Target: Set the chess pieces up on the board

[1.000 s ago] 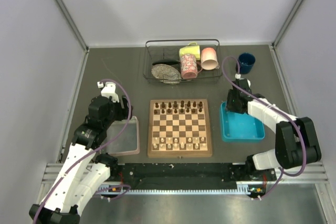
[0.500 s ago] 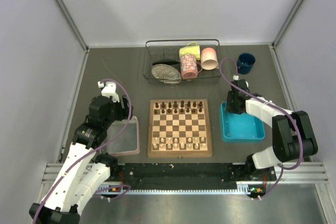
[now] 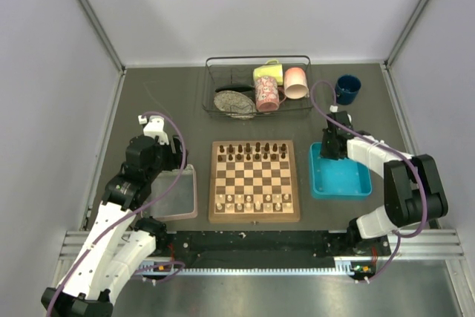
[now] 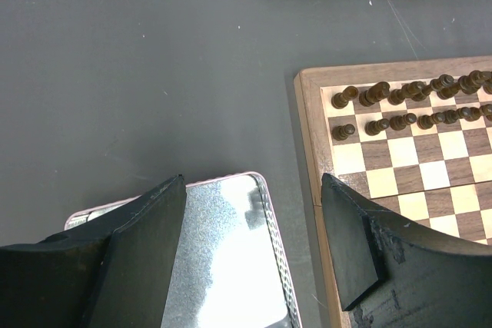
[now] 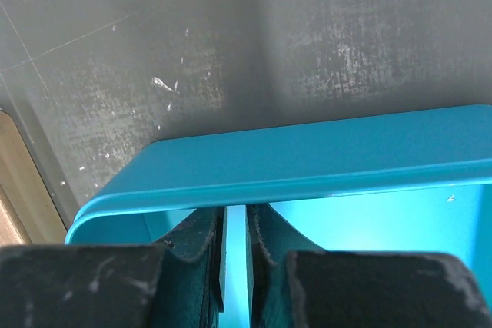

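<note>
The board (image 3: 254, 217) lies mid-table. Dark chess pieces (image 3: 256, 151) fill its two far rows and pale ones (image 3: 252, 201) its two near rows. The left wrist view shows the board's far left corner (image 4: 307, 113) and dark pieces (image 4: 407, 105). My left gripper (image 4: 254, 213) hangs open over the clear pinkish tray (image 4: 223, 266), left of the board, holding nothing. My right gripper (image 5: 236, 220) reaches into the far left corner of the blue tray (image 5: 323, 159). Its jaws are shut to a thin slit. The tray's rim hides its fingertips and anything between them.
A wire basket (image 3: 258, 87) with mugs and a plate stands behind the board. A dark blue mug (image 3: 347, 89) sits at the back right, just beyond my right gripper (image 3: 332, 150). The blue tray (image 3: 345, 180) lies right of the board. Walls close in both sides.
My right gripper has dipped into the blue tray's far corner and its jaws have closed. The left arm has not moved.
</note>
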You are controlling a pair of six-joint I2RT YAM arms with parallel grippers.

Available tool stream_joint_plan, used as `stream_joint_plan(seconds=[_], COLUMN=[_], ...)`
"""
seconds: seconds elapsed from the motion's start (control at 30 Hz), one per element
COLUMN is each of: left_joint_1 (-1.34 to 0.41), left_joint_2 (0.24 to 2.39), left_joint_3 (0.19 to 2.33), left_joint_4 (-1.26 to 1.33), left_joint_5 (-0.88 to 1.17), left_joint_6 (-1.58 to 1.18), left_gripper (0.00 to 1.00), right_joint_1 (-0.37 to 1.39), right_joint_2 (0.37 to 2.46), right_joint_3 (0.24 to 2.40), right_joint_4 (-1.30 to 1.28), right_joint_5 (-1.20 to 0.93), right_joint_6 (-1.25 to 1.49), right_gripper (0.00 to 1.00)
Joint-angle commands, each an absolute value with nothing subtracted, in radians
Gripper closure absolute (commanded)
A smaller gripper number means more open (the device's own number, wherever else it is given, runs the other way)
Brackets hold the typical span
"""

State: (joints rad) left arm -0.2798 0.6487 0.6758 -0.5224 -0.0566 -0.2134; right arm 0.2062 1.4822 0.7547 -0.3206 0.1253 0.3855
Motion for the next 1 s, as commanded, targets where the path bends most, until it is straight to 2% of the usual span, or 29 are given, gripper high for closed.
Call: stream_joint_plan(seconds=[0.0,0.43,0.63,0.77,0.97], left_joint_1=[-0.284,-0.284,-0.284,-0.284,-0.284], left_joint_2=[0.643,0.640,0.634,0.604,0.532], left_joint_3=[0.667,0.667,0.670,0.669,0.680], left_joint_4=[-0.468,-0.466,-0.468,-0.445,-0.306], left_joint_5=[-0.051,-0.048,-0.043,0.020,0.320], left_joint_6=[-0.204,-0.202,-0.202,-0.207,-0.305], left_gripper=[0.25,0.25,0.25,0.25,0.25], right_joint_1=[0.202,0.201,0.202,0.201,0.255], right_joint_2=[1.486,1.273,1.217,1.085,0.879], right_joint_3=[0.776,0.807,0.853,0.854,0.816], right_joint_4=[-0.339,-0.612,-0.747,-0.758,-0.588], right_joint_5=[0.110,0.045,-0.060,-0.237,-0.572], right_joint_6=[0.402,0.433,0.451,0.451,0.453], right_gripper=[1.00,1.00,1.00,1.00,1.00])
